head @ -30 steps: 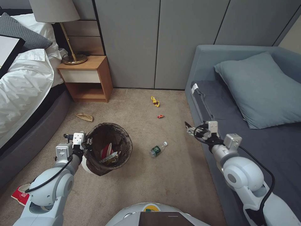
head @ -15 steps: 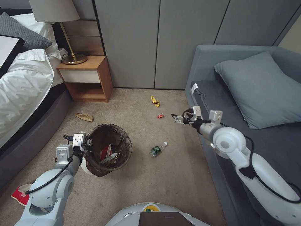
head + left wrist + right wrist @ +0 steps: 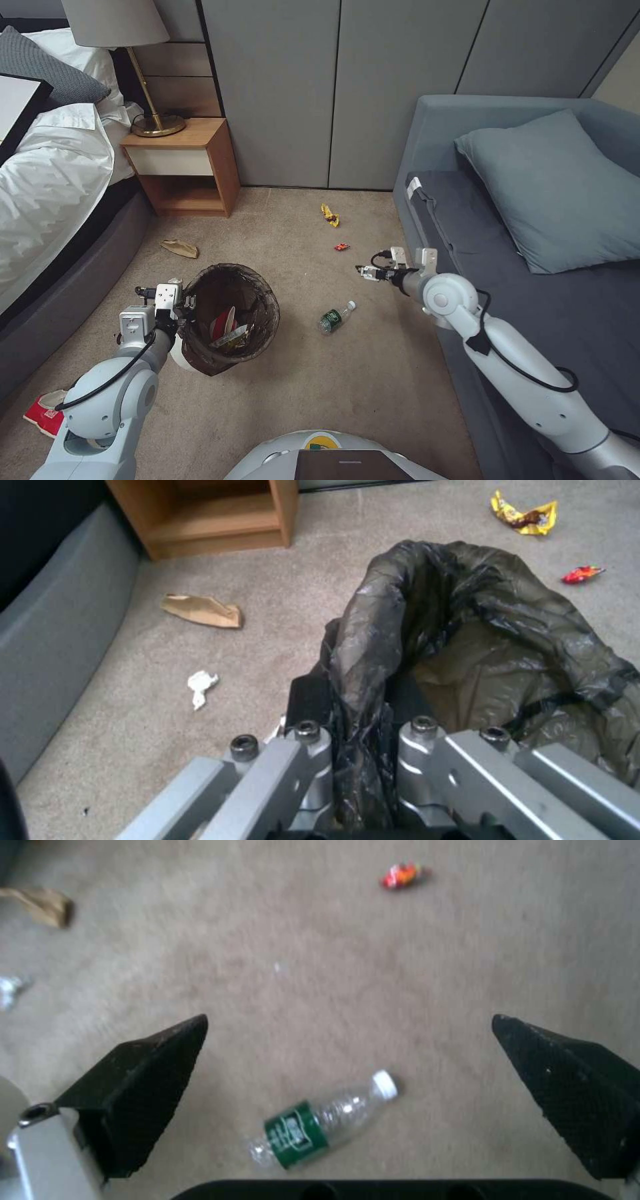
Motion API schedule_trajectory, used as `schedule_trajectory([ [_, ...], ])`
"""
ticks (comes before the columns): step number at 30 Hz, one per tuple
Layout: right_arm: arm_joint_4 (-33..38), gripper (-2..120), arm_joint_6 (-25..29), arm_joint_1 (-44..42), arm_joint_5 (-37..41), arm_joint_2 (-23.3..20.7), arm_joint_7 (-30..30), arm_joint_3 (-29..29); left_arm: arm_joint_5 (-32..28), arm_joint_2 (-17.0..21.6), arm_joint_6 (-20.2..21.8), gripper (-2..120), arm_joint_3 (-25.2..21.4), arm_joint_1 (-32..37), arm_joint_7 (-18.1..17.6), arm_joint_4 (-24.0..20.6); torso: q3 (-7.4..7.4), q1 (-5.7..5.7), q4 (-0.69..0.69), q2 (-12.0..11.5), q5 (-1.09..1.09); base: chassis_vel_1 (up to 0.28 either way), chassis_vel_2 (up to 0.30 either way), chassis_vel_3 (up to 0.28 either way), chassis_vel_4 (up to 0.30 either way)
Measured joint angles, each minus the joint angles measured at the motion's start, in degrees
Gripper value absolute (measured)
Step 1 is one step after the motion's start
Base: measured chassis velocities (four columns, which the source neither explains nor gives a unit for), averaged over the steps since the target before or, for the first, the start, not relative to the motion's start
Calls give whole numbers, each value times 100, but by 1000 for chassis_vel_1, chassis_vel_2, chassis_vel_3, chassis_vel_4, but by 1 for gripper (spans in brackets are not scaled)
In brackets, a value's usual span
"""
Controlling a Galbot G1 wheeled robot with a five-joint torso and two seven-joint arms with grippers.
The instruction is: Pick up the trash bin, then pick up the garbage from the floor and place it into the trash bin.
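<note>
The trash bin [image 3: 269,301], white with a dark liner, hangs tilted just off the floor [image 3: 373,380], and my left gripper [image 3: 181,303] is shut on its rim. In the left wrist view the fingers [image 3: 313,760] pinch the liner [image 3: 480,630]. Litter lies inside the bin. My right gripper [image 3: 365,272] is open above the carpet, beside the sofa front. Its wide-apart fingertips [image 3: 153,1075] frame a clear bottle with a green label [image 3: 320,1127] [image 3: 337,317] lying on its side below. Other garbage: a red wrapper [image 3: 341,247] [image 3: 402,875], a yellow wrapper [image 3: 329,215] [image 3: 523,515], tan paper [image 3: 179,248] [image 3: 203,611], and white tissue [image 3: 201,685].
A grey sofa [image 3: 467,220] with a pillow borders the right side. The bed [image 3: 60,200] is on the left, and a wooden nightstand [image 3: 183,167] with a lamp stands at the back left. Grey cabinet doors [image 3: 333,93] close the back. A red packet [image 3: 43,410] lies near my left arm's base.
My right arm has swung left and down from the sofa edge to over the carpet near the bottle. The left arm and the bin have stayed put.
</note>
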Motion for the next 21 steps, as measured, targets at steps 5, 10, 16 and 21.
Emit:
schedule_trajectory([
  [5,-545,100,4,76,-225,270,-73,-236,0,4,0,7,-16,12,0,23,0,0,0,0,-1,0,0,0,0],
  [10,-958,100,61,136,-257,575,-64,-332,-1,2,0,7,-21,9,3,31,0,0,2,0,-1,0,0,0,0],
  [16,-1114,100,190,-94,-131,1035,-13,-201,-3,4,0,7,-33,27,11,47,-1,0,0,0,-1,0,0,0,0],
  [21,-1285,100,239,-266,-191,1300,-20,-98,-4,5,0,7,-12,25,16,77,-1,0,-1,0,-2,0,0,0,0],
])
